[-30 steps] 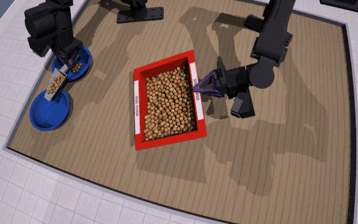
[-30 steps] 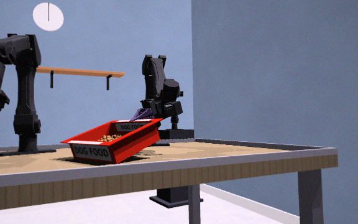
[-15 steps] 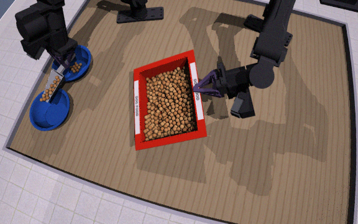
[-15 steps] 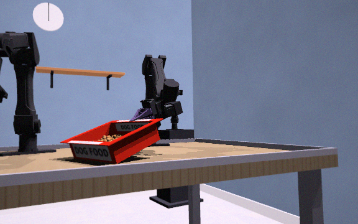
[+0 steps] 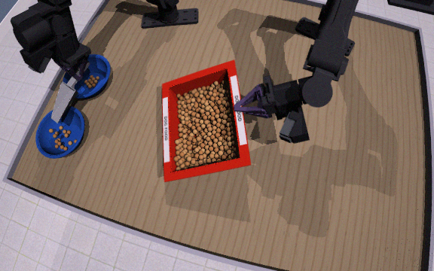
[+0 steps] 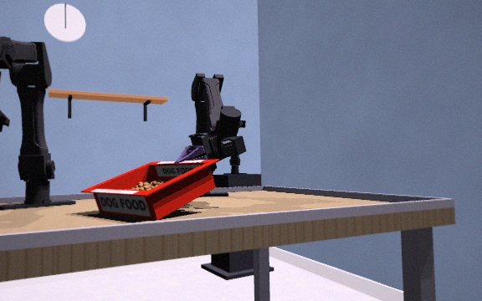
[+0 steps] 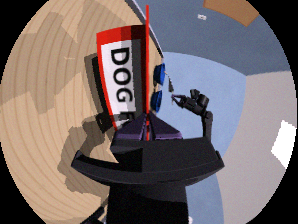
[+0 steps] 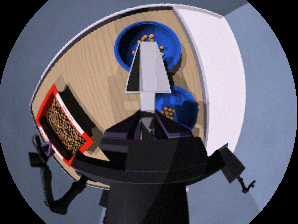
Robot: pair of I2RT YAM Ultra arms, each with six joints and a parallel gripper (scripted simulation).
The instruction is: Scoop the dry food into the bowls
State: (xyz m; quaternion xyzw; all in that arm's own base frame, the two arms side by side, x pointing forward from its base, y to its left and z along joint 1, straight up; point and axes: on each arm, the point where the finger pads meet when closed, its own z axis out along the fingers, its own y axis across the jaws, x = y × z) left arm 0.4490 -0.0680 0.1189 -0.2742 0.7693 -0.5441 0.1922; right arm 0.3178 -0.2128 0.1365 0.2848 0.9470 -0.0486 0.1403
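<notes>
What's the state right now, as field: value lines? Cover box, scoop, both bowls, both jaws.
box: red rectangular food box, tilted, one side raised off the table
left gripper: jaws shut on the box's raised rim
right gripper: jaws shut on the scoop's handle
scoop: grey flat-sided metal-look scoop, no food visible in it, above the bowls
blue round bowl nearer the scoop's tip: over 10 pieces
blue round bowl by the right gripper: food inside, partly hidden, exact count unclear
</notes>
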